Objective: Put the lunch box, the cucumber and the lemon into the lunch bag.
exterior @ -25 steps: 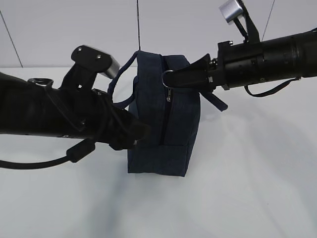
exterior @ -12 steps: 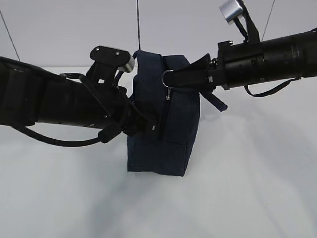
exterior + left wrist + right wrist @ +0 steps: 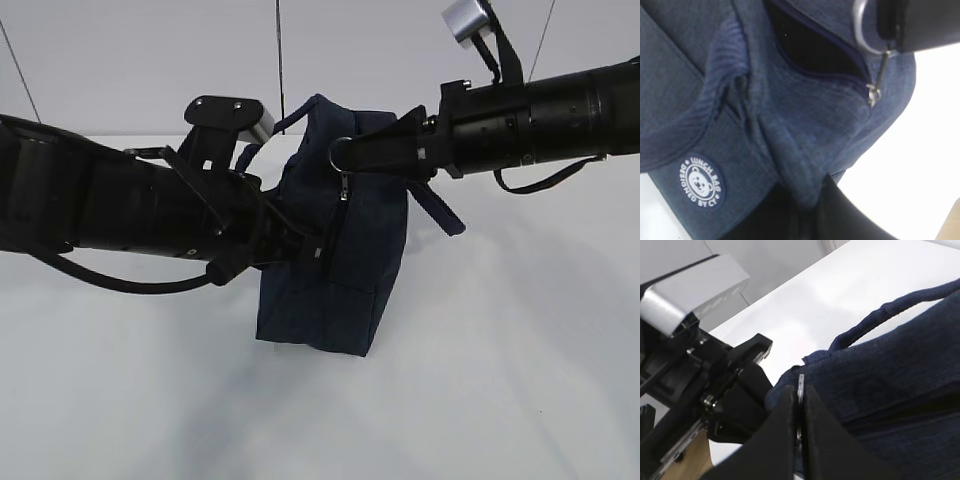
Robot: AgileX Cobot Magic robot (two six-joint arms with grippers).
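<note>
The lunch bag (image 3: 335,250) stands on the white table (image 3: 500,380), tilted so that its top leans toward the right arm, and both arms meet at it. The right gripper (image 3: 345,155) reaches in from the right at the bag's upper edge, its jaws pressed together on the silver ring pull (image 3: 338,152) of the zipper; in the right wrist view the two dark fingers (image 3: 785,435) lie flat against each other with a thin edge of the ring caught between them above the navy fabric. Below the ring, the small zipper slider (image 3: 346,190) hangs against the bag's side, and the zipper line runs down the near face. The left gripper (image 3: 318,252) comes in from the left at the bag's middle, pinching a fold of the fabric beside the zipper; its jaws are closed on the cloth, which bunches into a ridge in the left wrist view. That view also shows the zipper partly parted into a dark gap (image 3: 815,47) just under the ring, and the round white logo (image 3: 701,181) low on the bag's side. One loop handle (image 3: 440,215) droops off the bag's right side under the right arm.
</note>
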